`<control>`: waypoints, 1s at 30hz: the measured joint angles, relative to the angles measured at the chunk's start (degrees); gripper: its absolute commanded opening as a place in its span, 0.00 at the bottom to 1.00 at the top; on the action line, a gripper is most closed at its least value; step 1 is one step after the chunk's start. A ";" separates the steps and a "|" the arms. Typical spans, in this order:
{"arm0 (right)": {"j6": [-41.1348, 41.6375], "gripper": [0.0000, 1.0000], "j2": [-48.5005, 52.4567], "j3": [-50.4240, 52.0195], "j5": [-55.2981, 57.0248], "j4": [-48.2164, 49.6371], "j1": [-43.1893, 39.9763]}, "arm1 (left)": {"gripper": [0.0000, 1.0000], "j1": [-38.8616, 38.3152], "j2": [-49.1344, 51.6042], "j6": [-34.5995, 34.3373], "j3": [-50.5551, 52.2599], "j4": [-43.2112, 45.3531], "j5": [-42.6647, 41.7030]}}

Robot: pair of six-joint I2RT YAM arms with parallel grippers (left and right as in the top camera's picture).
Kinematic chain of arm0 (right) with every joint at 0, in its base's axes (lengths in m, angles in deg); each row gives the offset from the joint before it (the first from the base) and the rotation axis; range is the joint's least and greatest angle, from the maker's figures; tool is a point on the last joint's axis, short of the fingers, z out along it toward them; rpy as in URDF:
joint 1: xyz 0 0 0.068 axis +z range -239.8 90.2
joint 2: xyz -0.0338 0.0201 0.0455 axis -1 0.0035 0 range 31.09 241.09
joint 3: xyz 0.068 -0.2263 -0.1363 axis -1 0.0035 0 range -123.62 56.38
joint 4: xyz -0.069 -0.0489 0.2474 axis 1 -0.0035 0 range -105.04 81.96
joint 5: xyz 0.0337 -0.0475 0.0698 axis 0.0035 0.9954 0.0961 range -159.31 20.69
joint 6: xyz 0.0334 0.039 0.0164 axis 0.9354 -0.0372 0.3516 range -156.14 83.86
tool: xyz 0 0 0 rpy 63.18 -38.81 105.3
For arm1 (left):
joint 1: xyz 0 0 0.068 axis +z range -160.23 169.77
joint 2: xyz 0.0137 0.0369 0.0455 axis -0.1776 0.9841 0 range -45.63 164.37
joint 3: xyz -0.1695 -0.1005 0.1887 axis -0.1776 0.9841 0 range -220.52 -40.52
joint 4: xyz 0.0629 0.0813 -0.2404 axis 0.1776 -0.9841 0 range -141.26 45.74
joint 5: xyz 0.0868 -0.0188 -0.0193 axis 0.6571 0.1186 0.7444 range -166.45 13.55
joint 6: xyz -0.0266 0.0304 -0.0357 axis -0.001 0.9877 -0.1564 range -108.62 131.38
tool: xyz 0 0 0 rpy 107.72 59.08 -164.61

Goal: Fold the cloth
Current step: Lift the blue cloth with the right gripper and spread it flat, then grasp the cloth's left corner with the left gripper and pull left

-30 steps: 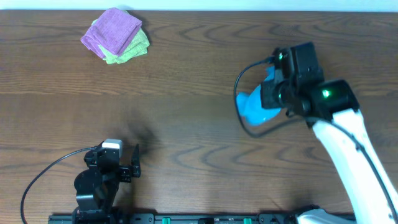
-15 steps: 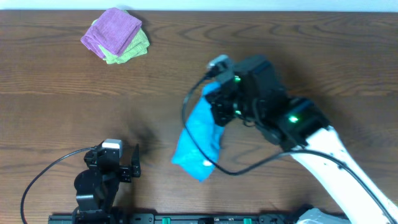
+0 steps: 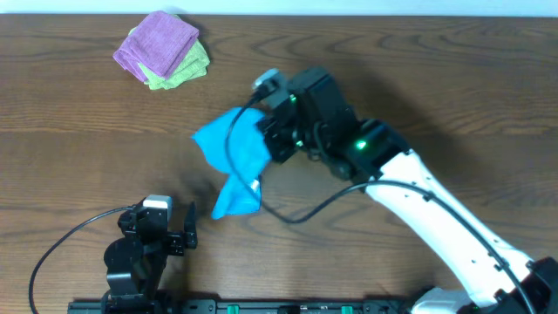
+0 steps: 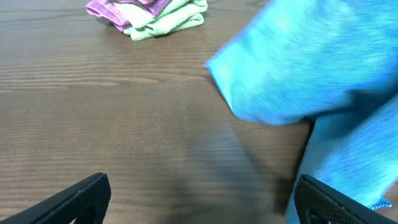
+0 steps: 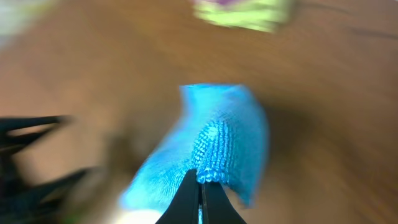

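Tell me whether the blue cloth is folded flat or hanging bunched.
Hanging bunched, not folded: the cloth drapes crumpled from the right gripper, whose jaws are pinched shut on it.

Right arm (image 3: 453,231) white; hand (image 5: 200,188) apparently black.

- Mid-table: the cloth (image 3: 231,161) hangs from the right gripper (image 3: 268,133), which is pinched on it. It blocks the lane just ahead and right of the left gripper (image 3: 186,228).
- Left gripper's jaws are spread wide. Bare table (image 3: 78,157) lies ahead and left of it.
- 2 folded cloths (image 3: 162,48), purple over yellow-green, sit at the far left, well apart from the cloth.
- Right arm (image 3: 418,201) and its cable loop (image 3: 301,218) cross the right half.
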 measured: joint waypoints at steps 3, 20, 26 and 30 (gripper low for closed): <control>0.22 0.53 0.48 0.00 14.10 -1.36 -6.32 | 0.95 0.00 0.00 0.02 0.00 0.00 0.00; -10.10 0.88 3.06 2.73 -0.20 -15.85 -26.60 | 0.95 0.00 0.00 -0.02 0.02 0.44 -0.70; -14.97 0.84 3.10 9.42 -6.67 -14.45 -25.64 | 0.95 0.00 0.50 -3.37 -0.52 3.82 -8.79; -14.64 0.84 3.10 9.66 -7.54 -10.43 -25.66 | 0.95 0.00 7.13 -9.33 -8.44 1.55 -11.76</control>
